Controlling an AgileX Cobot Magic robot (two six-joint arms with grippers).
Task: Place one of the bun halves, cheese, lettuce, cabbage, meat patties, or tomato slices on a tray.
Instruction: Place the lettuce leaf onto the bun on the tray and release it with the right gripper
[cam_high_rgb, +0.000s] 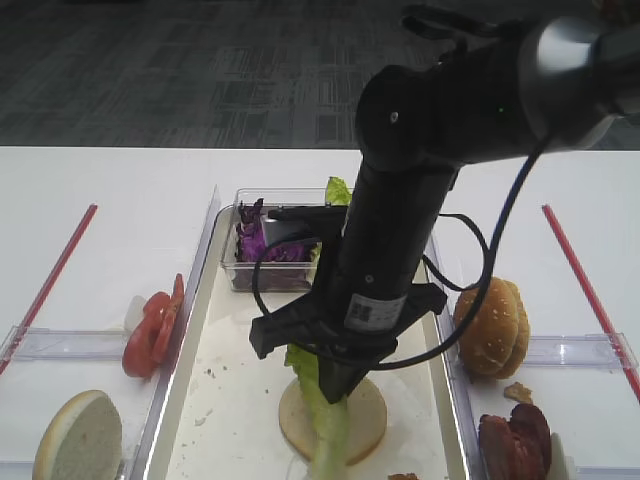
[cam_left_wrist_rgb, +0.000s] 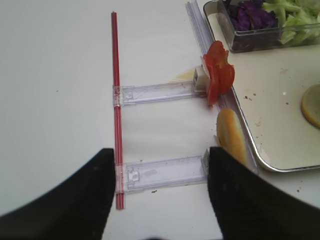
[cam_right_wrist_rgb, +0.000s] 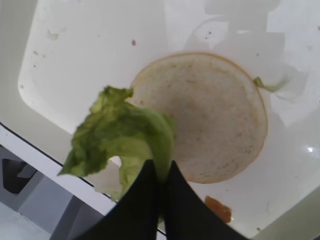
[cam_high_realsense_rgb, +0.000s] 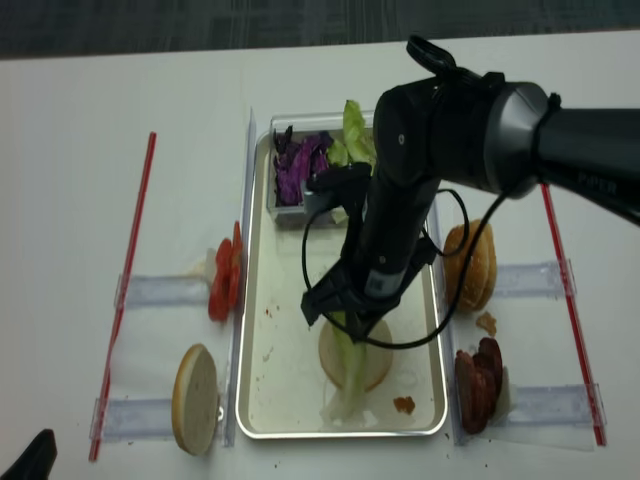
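My right gripper (cam_right_wrist_rgb: 161, 167) is shut on the lettuce (cam_right_wrist_rgb: 125, 135), a ruffled light-green leaf. The leaf hangs from the gripper (cam_high_rgb: 335, 385) down onto a pale bun half (cam_high_rgb: 368, 415) lying cut face up in the tray (cam_high_rgb: 230, 400). A second bun half (cam_high_realsense_rgb: 195, 398) and tomato slices (cam_high_realsense_rgb: 222, 285) lean left of the tray. A sesame bun half (cam_high_realsense_rgb: 472, 268) and meat patties (cam_high_realsense_rgb: 478, 375) stand on its right. Purple cabbage (cam_high_realsense_rgb: 298, 165) fills a tub at the tray's far end. No cheese shows. My left gripper (cam_left_wrist_rgb: 161, 150) is open above the table, left of the tray.
The clear tub (cam_high_rgb: 240, 275) also holds bunched green leaves (cam_high_realsense_rgb: 355, 130). Clear plastic racks (cam_left_wrist_rgb: 165, 172) and red rods (cam_left_wrist_rgb: 116, 100) lie on the white table on both sides. An orange scrap (cam_right_wrist_rgb: 217, 209) lies on the tray floor near the bun.
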